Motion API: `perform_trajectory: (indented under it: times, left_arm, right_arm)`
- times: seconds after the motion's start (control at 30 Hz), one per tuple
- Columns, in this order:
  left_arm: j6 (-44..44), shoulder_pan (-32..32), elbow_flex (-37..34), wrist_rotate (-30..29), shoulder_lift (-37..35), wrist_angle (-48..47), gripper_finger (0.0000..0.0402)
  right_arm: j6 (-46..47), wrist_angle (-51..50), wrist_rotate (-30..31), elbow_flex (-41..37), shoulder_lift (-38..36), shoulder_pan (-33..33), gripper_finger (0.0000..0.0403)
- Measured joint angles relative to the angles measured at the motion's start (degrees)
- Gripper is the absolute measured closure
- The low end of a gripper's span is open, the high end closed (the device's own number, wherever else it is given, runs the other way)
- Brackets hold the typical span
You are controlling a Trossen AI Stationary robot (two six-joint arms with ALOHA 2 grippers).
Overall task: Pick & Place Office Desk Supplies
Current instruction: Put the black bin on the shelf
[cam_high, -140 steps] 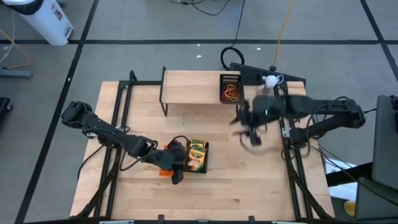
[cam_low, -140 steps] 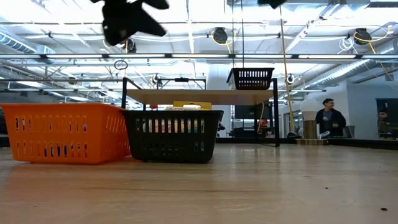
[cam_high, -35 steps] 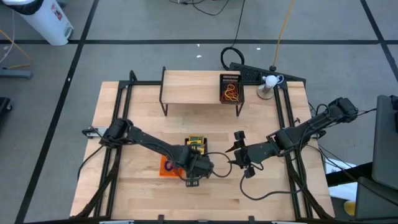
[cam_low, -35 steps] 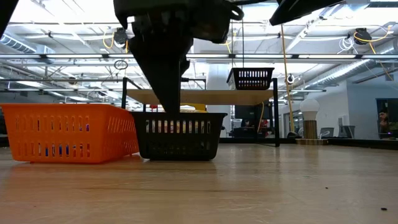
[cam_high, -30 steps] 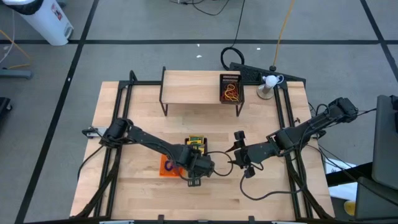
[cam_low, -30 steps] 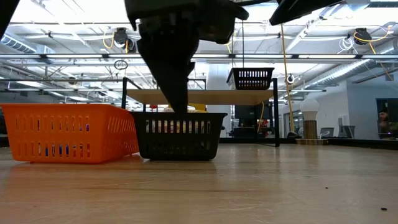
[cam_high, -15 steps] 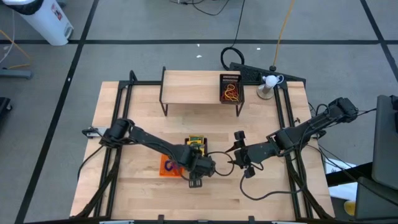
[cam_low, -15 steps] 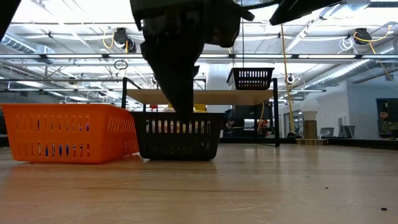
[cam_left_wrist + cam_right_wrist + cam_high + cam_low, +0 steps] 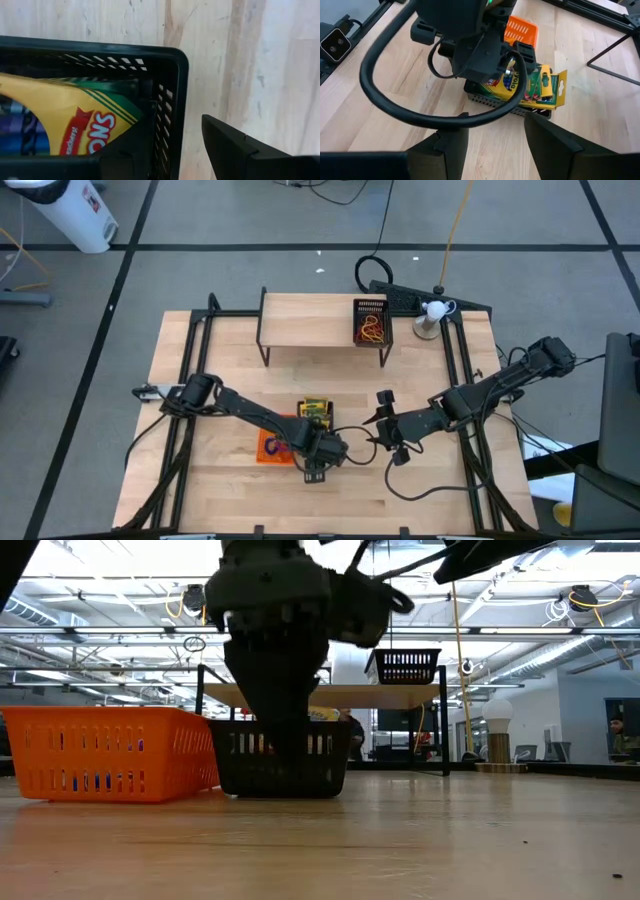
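Wood table (image 9: 280,60) — crayon box (image 9: 75,117) lettered "ONS"

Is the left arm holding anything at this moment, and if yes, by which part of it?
The left gripper has its jaws astride one wall of the black mesh tray with the crayon box inside. They do not yet press that wall.

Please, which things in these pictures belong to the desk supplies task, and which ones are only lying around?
Belong to the job:
- black tray holding crayon boxes
- orange tray
- second black tray with rubber bands, on the raised shelf

Just lying about:
- white lamp at the table's far corner
- black cable on the floor
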Motion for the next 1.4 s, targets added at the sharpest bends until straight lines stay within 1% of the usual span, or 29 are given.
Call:
perform_trajectory:
  times: [0.13,0.23,0.33,0.47,0.5,0.63,0.7,0.83,0.97,1.07,1.3,1.4]
  left_arm:
    - [0.22,-0.24,0.00,-0.30,0.16,-0.82,0.0233]
    - [0.24,-0.24,0.00,-0.37,0.16,-1.05,0.0249]
    - [0.38,-0.24,0.00,-0.39,0.16,-1.94,0.0290]
    - [2.11,-0.20,0.00,-0.96,0.16,-3.70,0.0377]
    - [2.41,-0.20,0.00,-1.65,0.16,-3.76,0.0388]
    - [3.84,-0.23,0.00,-3.01,0.03,-3.75,0.0397]
    - [4.02,-0.05,0.29,-3.12,0.03,-4.20,0.0397]
    - [4.95,0.64,2.99,-2.97,0.01,-7.16,0.0399]
    - [6.48,1.22,8.53,-4.35,0.02,-11.83,0.0400]
    - [8.16,1.54,14.38,-6.81,0.03,-16.35,0.0400]
    - [10.41,2.60,30.92,-14.39,-0.08,-30.45,0.0401]
    - [11.39,3.96,36.75,-17.44,-0.10,-35.09,0.0401]
  right_arm:
    - [-0.09,-0.42,0.01,0.00,0.00,0.00,0.0220]
    - [-0.11,-2.41,0.00,0.00,-0.28,0.00,0.0220]
    - [1.08,-5.40,0.13,0.00,-1.48,0.00,0.0220]
    - [3.53,-8.82,0.13,0.00,-4.28,0.00,0.0220]
    - [4.24,-9.66,0.10,0.00,-5.11,0.00,0.0220]
    - [8.30,-14.52,0.05,0.00,-8.74,0.00,0.0220]
    - [11.78,-17.48,0.04,0.00,-10.36,0.00,0.0220]
    - [17.68,-22.31,-0.09,0.00,-12.70,0.00,0.0220]
    - [19.88,-23.64,-0.13,-0.88,-13.69,0.00,0.0220]
    - [19.90,-21.65,-0.13,-4.32,-14.61,0.00,0.0220]
    - [22.92,-11.17,-0.19,-16.78,-17.34,0.00,0.0220]
    - [24.57,-5.50,-0.18,-21.64,-18.39,0.00,0.0220]
